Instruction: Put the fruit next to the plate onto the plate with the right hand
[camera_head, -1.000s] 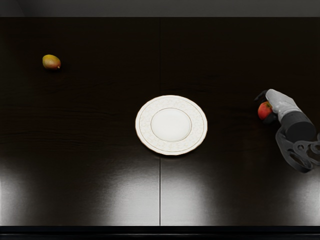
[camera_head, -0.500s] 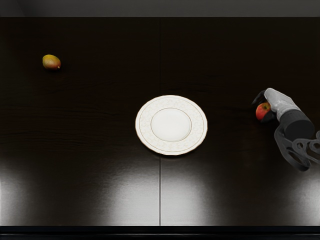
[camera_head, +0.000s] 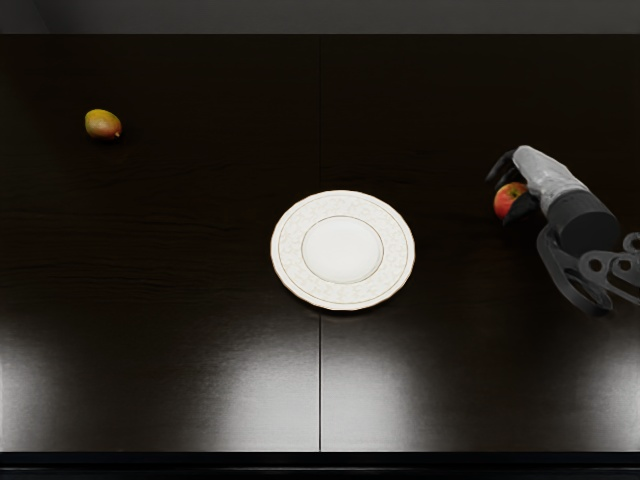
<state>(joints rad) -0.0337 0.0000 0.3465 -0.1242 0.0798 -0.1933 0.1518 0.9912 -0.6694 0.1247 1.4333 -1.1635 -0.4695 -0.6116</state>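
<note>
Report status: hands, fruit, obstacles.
Right hand shut on apple, right of plate. Apple not yet on plate. Left hand out of view. Mango far left, no obstacle.

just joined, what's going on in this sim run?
The right robot hand, reaching in from the right edge, has its fingers closed around a small red apple. It is off to the right of the white round ceramic plate, which holds nothing yet. A small yellow-orange fruit lies untouched at the far left of the dark table. The left arm is out of view.
</note>
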